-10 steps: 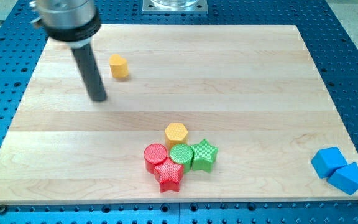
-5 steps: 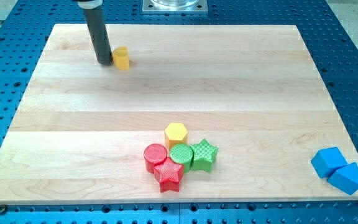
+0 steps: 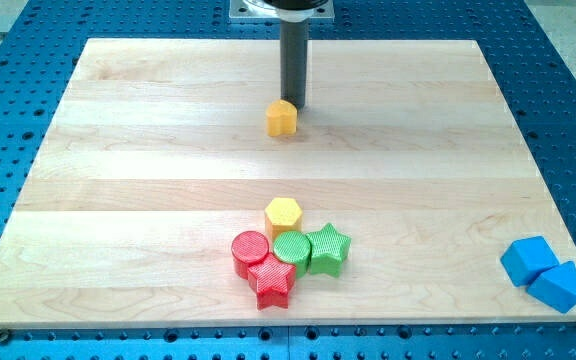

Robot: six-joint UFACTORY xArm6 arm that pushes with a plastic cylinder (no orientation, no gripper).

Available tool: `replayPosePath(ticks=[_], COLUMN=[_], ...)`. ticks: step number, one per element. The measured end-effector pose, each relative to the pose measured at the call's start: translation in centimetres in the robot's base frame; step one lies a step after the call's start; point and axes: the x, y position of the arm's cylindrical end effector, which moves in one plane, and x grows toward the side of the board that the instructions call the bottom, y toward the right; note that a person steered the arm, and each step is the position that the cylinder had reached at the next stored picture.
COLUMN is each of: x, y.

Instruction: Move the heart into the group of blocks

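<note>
Wooden bench (image 3: 118, 200) seen from above, resting on a blue perforated base (image 3: 568, 120). The arm carries no pincer, so nothing can be said of opening or grasp; it ends in a straight dark rod (image 3: 294, 60) that comes down from the view's top, and my tip (image 3: 294, 106) stands on the board just at the upper right edge of the orange-yellow heart block (image 3: 281, 118), touching it or very nearly so; a gap cannot be made out. The heart lies in the upper middle of the bench, well apart from the group of blocks nearer the view's bottom. That group is tightly packed: a yellow hexagon (image 3: 283, 214) at its top, a green cylinder (image 3: 291, 248) just below it, a green star (image 3: 328, 249) against the cylinder on the view's right, a red cylinder (image 3: 250, 250) on the view's left, and a red star (image 3: 271, 282) at the bottom, touching both cylinders. Two blue blocks (image 3: 541, 273) sit together in the bench's lower right corner, far from the heart and from the group; their exact shapes are not clear.
</note>
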Motion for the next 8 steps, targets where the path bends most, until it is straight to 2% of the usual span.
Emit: replayPosePath(ticks=[2, 5, 7, 8], x=[1.6, 10.5, 6.1, 8.6], y=[-2.3, -0.9, -3.2, -5.4])
